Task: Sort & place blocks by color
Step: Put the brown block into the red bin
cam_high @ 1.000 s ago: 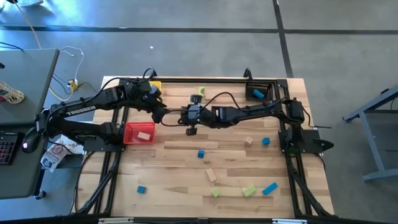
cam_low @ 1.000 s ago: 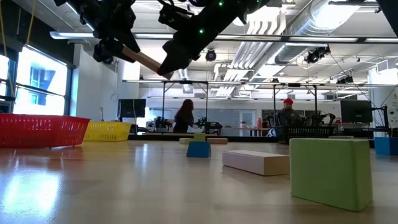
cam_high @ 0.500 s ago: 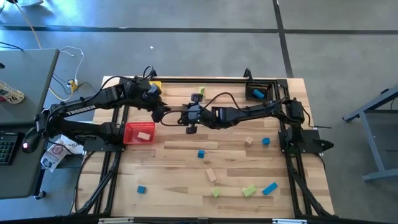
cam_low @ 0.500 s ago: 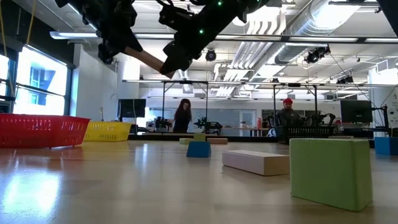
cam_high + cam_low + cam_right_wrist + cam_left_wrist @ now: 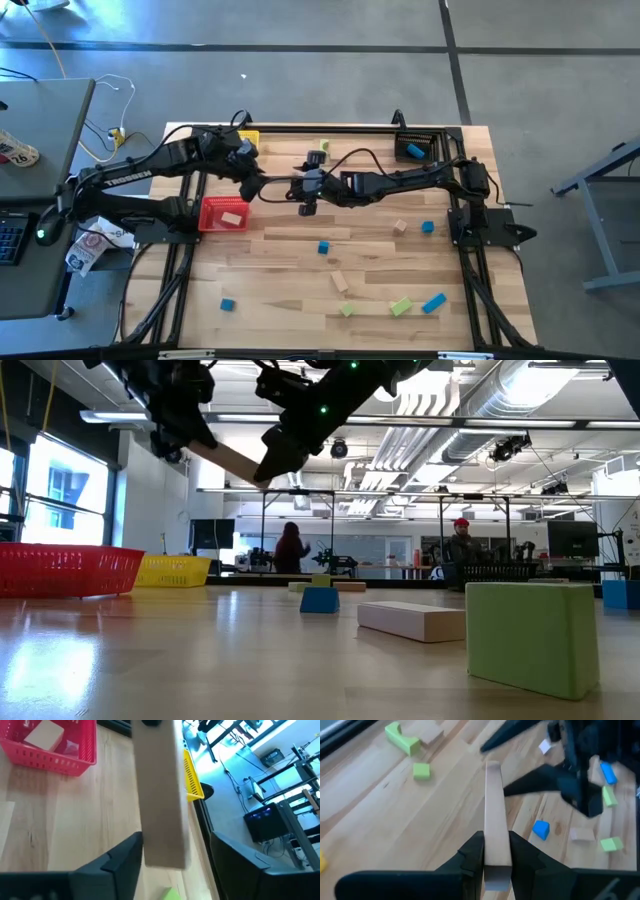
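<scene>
Bar of plain tan wood (image 5: 493,815), long and slim, is up in the air above the tabletop (image 5: 280,270) between my two arms, its long axis running from my left pincer (image 5: 495,851) towards my right pincer (image 5: 172,851). In the low view it slopes down away from the left pincer. My left pincer is pinching one end of it. My right pincer's fingers (image 5: 120,852) are spread either side of the other end, not touching it. A red bin (image 5: 222,214) with a tan block (image 5: 232,217) inside sits just below the handover; blue, green and tan blocks lie scattered across the pale wooden tabletop. Beyond is a big workshop hall where people stand.
</scene>
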Controlling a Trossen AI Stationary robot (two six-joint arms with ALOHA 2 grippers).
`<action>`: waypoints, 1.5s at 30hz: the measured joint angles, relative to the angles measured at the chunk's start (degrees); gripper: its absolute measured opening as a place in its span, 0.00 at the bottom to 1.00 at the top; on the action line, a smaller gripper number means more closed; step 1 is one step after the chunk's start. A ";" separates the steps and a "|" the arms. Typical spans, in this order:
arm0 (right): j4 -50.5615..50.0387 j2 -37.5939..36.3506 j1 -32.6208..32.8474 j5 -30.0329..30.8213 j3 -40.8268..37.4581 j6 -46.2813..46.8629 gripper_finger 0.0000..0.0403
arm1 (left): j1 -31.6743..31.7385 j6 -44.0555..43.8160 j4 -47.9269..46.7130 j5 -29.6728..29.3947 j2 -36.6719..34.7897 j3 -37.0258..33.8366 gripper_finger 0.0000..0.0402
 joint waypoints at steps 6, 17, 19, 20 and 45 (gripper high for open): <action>-0.91 0.00 0.17 0.42 0.01 1.93 0.56 | -2.20 -0.70 -5.25 -2.61 -3.94 0.00 0.10; -2.19 0.00 0.15 0.52 0.01 2.58 0.57 | -9.85 -12.02 -19.85 -12.96 -15.69 0.00 0.09; -2.19 0.00 0.15 0.52 0.02 2.58 0.57 | -11.56 -14.63 -21.78 -15.14 -17.30 0.00 0.08; -2.19 0.00 0.15 0.52 0.00 2.58 0.57 | -12.37 -16.10 -23.06 -16.28 -17.94 0.00 0.08; -2.29 0.00 0.15 0.52 0.02 2.97 0.57 | -23.53 -36.01 -28.27 -17.97 -26.98 -15.27 0.09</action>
